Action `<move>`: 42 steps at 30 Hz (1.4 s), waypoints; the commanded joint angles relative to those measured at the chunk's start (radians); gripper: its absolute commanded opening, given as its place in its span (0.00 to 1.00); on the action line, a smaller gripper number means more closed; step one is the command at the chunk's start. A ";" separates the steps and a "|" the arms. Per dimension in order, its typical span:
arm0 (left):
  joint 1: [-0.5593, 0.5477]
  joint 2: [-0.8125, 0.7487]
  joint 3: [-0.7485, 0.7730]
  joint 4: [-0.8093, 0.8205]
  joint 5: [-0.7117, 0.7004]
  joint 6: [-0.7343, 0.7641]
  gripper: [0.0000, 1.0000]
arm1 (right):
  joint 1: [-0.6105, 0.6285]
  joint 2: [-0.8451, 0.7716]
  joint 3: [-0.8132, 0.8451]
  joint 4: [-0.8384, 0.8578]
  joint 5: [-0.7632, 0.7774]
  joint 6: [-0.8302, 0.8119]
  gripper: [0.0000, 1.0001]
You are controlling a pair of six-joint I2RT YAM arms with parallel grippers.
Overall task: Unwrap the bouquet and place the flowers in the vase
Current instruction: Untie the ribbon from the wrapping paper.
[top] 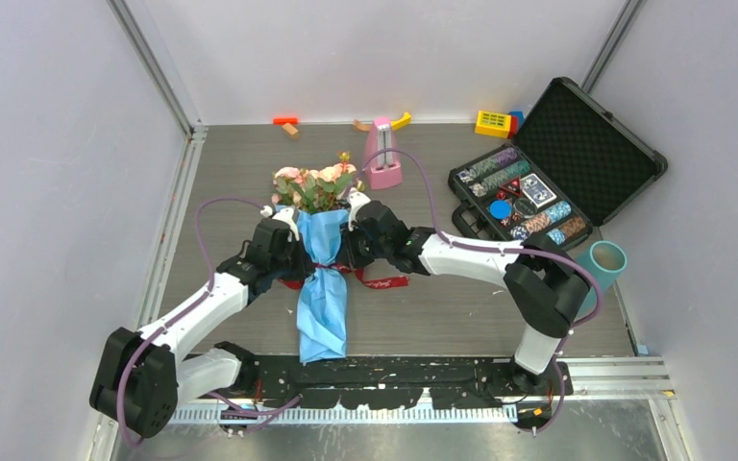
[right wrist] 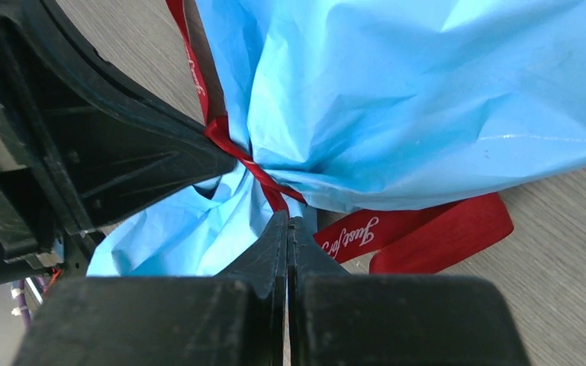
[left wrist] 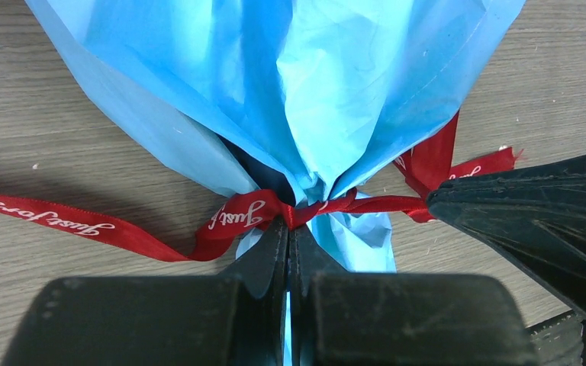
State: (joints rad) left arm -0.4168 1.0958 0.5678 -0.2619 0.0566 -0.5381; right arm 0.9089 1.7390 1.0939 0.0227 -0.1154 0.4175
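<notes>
The bouquet (top: 322,288) lies in the middle of the table, its blue paper cone (left wrist: 313,84) pointing toward me. Pink and peach flowers (top: 313,186) stick out at the far end. A dark red ribbon (left wrist: 236,217) with white script is tied round the cone's neck, and its loose ends (top: 384,281) trail on the wood. My left gripper (left wrist: 288,223) is shut on the ribbon at the knot from the left. My right gripper (right wrist: 288,219) is shut on a ribbon strand (right wrist: 263,179) from the right. The teal vase (top: 602,264) stands upright at the far right.
A pink metronome-shaped object (top: 381,154) stands behind the flowers. An open black case (top: 557,173) of poker chips sits at the back right. Small toy blocks (top: 493,122) lie along the back wall. Grey walls close in both sides.
</notes>
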 commanded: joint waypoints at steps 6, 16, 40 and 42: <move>0.004 0.008 -0.012 0.012 -0.003 0.016 0.00 | 0.007 0.041 0.116 0.089 -0.011 0.023 0.00; 0.027 -0.004 -0.017 0.017 -0.018 0.004 0.00 | 0.012 0.029 0.155 -0.091 -0.090 0.002 0.00; 0.085 0.011 -0.044 0.077 0.095 -0.008 0.00 | 0.052 0.004 0.142 -0.184 -0.185 0.023 0.35; 0.088 0.010 -0.042 0.073 0.095 -0.004 0.00 | 0.028 -0.015 0.141 -0.183 -0.177 0.010 0.36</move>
State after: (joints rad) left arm -0.3397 1.1072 0.5259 -0.2169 0.1444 -0.5648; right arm 0.9867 1.8103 1.2026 -0.1665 -0.3225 0.4610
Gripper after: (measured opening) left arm 0.009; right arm 0.353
